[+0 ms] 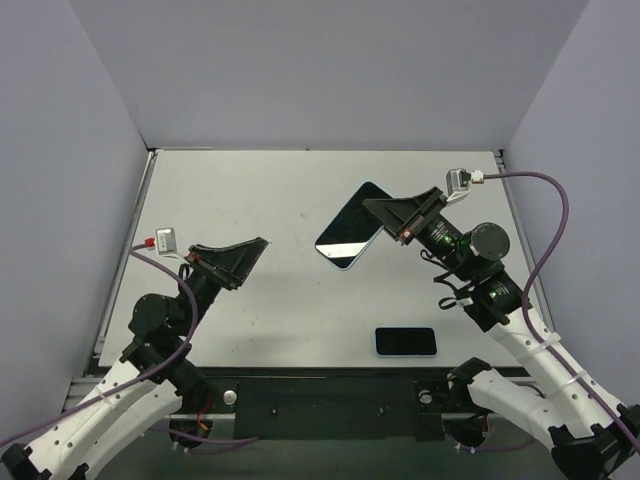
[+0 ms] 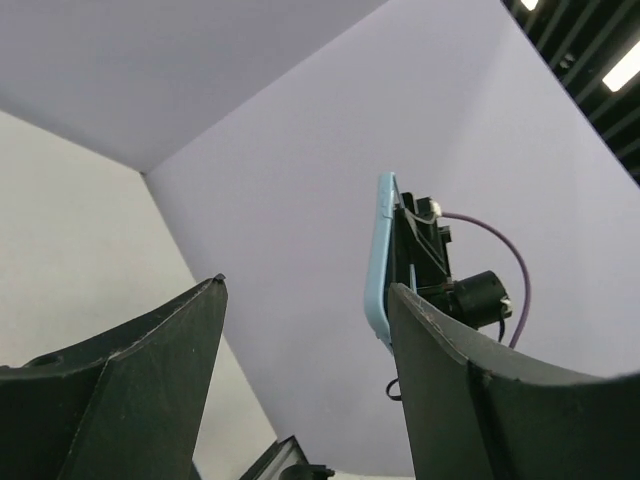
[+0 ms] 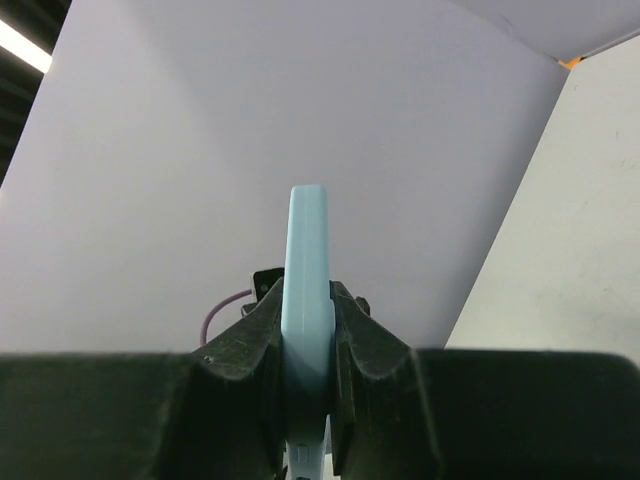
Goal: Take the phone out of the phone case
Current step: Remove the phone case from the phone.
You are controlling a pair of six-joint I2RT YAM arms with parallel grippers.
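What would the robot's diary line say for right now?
right tool: shut on light blue case, held off table | left tool: open, empty | dark phone-like slab: flat on table, near front edge

Phone case lt blue; table off-white; walls pale lavender.

**Top view.** You see even, diffuse light over the pale bench. Shadows are soft and faint, and a pale sheen lies on the glossy dark face of the phone case.

**Left wrist view.** Ceiling strip lights burn out to white at the upper right. The near fingers of the left claw are dark and slightly soft.

**Right wrist view.** You see another strip light glaring at the upper left. The right claw, pinching the case's edge, is underexposed and blurred at close range.
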